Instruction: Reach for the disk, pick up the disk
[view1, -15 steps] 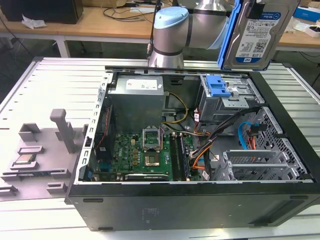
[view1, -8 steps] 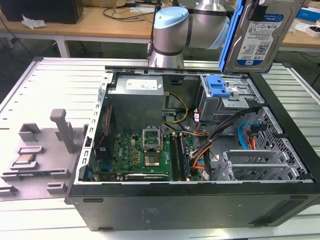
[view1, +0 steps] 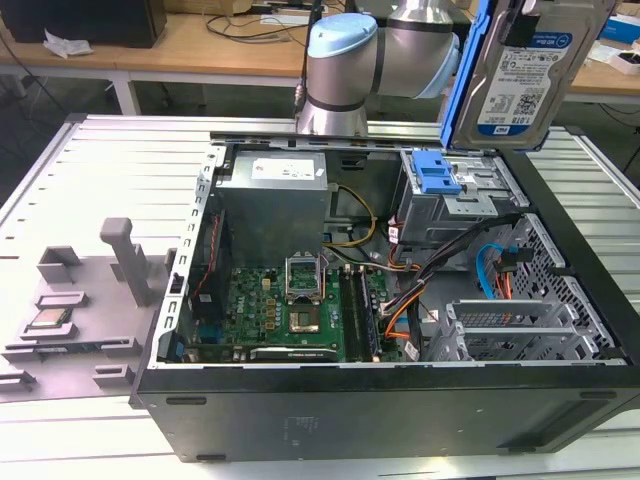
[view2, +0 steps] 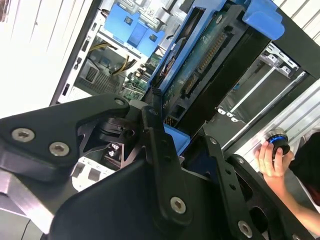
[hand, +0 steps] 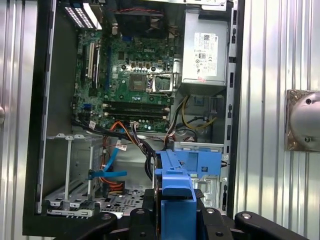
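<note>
A: Listing, nearest first. Item one: gripper (view2: 182, 150), black linkage fingers (view2: 160, 150) clamped on the disk (view2: 210, 55) by its blue carrier (hand: 176, 192); in both wrist views the carrier sits between the jaws.

B: Disk position?

A: Held up in the air, clear above the open case (view1: 400, 420), at the exterior view's upper right. Drive (view1: 530, 70) upright, label side facing that camera, carrier edge (view1: 462, 80) running down its side toward the exterior view's left.

B: Handling notes?

A: Judged stiff and fairly heavy for its size: metal body, bare circuit board on the reverse. Shock-sensitive, so not a thing to knock. The plastic carrier probably flexes a little and is smoother than the metal; the carrier's short end is the sensible hold, keeping the fingers off the board and connector (view2: 210, 60).

B: Next item, below the disk?

A: Drive bay (view1: 455, 195) with a blue latch (view1: 435, 175), just under the raised disk. Then loose cables (view1: 420, 285), orange and black, and the motherboard (view1: 285, 305) with its open socket (view1: 303, 280). Power supply (view1: 275, 190) at the case's far side.

B: Outside the case?

A: Grey fixture tray (view1: 85, 310) at the exterior view's left, with a small square chip (view1: 50, 320) on it. A person's hand (view2: 272, 157) rests on a round knob (view2: 277, 140) in the second wrist view.
</note>
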